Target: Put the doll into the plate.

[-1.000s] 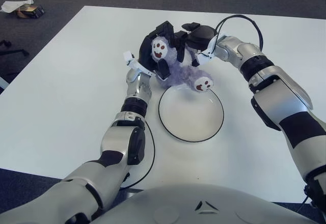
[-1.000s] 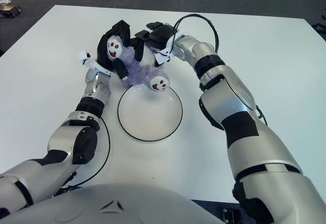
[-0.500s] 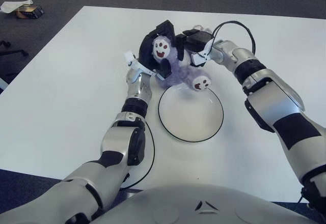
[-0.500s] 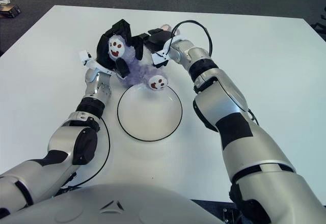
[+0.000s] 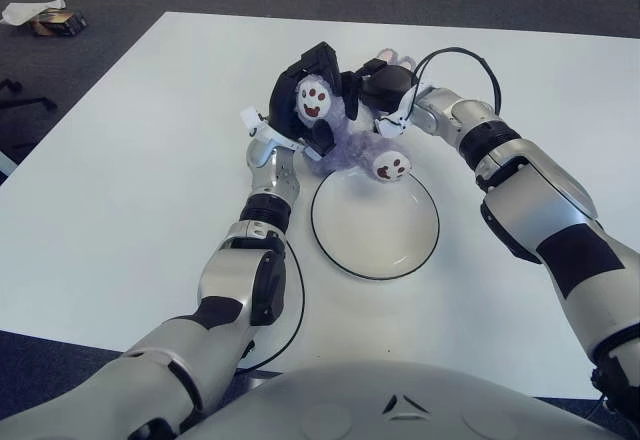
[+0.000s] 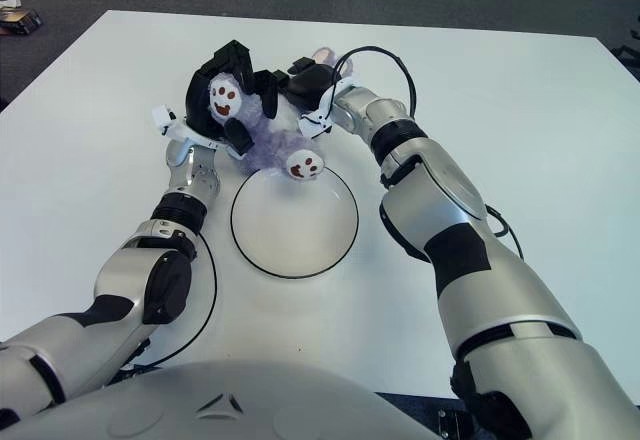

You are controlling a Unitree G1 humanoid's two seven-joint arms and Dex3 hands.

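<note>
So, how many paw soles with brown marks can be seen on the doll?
2: one paw between the left hand's fingers, one paw above the plate's far rim. Others may be hidden.

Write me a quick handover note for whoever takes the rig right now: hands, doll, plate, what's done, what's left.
Left robot hand: fingers curled around the doll, gripping its left side by the raised paw.
Right robot hand: still closing on the doll's right side, from behind.
Doll: purple plush, held by the left hand at the far rim of the plate; one white paw hangs over the rim, the body is mostly beyond it.
Plate: white with a dark rim, on the table, nothing in it.
Done: doll grasped, brought to the plate's edge.
Left: carry it over the plate's middle, lower it, release both hands.
</note>
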